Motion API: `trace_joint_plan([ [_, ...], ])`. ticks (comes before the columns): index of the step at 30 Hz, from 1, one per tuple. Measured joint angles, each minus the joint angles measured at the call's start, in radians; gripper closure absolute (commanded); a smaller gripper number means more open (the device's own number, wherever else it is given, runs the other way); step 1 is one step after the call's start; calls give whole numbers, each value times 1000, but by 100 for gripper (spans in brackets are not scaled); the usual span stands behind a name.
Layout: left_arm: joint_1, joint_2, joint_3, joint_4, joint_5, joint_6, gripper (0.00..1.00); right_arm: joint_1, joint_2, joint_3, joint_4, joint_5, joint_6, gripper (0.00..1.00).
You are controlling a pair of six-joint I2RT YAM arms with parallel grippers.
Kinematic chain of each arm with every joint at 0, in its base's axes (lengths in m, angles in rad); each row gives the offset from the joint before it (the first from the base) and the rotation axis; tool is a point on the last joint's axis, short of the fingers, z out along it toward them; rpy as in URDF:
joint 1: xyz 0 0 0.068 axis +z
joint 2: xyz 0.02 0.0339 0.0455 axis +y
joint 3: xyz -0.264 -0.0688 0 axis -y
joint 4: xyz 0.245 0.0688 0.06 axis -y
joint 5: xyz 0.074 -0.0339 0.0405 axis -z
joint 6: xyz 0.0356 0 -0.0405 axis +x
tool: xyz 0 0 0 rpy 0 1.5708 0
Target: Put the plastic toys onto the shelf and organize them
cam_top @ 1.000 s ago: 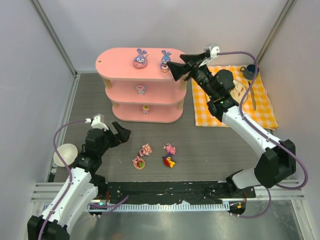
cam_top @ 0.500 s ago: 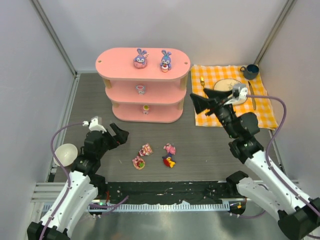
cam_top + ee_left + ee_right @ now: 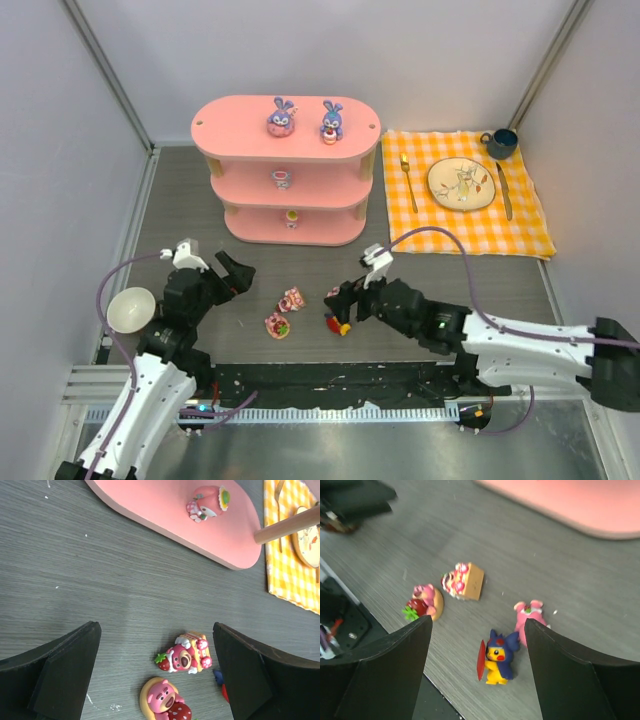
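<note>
The pink three-tier shelf (image 3: 240, 130) stands at the back. Two blue-purple bunnies (image 3: 281, 118) (image 3: 331, 122) stand on its top board. One small pink toy (image 3: 282, 179) is on the middle tier and one (image 3: 291, 217) on the bottom tier. Several toys lie on the table in front: a pink bear with a cake box (image 3: 186, 658), a pink bear on a round base (image 3: 162, 701), a pink figure (image 3: 531, 615) and a red-yellow-purple figure (image 3: 498, 657). My left gripper (image 3: 156, 645) is open and empty, left of the bears. My right gripper (image 3: 477, 630) is open and empty, low over the red-yellow-purple figure.
An orange checked cloth (image 3: 465, 220) at the back right carries a plate (image 3: 461, 184), fork (image 3: 408, 178), knife (image 3: 503, 190) and blue mug (image 3: 500, 143). A white bowl (image 3: 130, 309) sits beside the left arm. Grey walls close both sides.
My right arm swung from beside the shelf's top board down and forward to the toys on the table. My left arm stayed almost still.
</note>
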Motion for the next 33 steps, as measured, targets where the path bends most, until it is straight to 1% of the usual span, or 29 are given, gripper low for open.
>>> trace_joint_plan([
  [2, 0, -20, 0, -11, 0, -8, 0, 69, 109, 18, 9, 64, 19, 20],
  [5, 0, -35, 0, -25, 0, -15, 0, 126, 278, 72, 14, 137, 56, 20],
  [9, 0, -35, 0, -37, 0, -17, 0, 141, 476, 171, 67, 194, 99, 19],
  [12, 0, -36, 0, -45, 0, -18, 0, 142, 561, 211, 117, 203, 114, 19],
  [19, 0, -37, 0, -53, 5, -19, 0, 142, 690, 291, 163, 181, 148, 21],
  [26, 0, -36, 0, -52, 13, -19, 0, 142, 766, 313, 174, 130, 172, 29],
  [33, 0, -32, 0, -52, 20, -19, 0, 142, 825, 362, 140, 121, 177, 37],
])
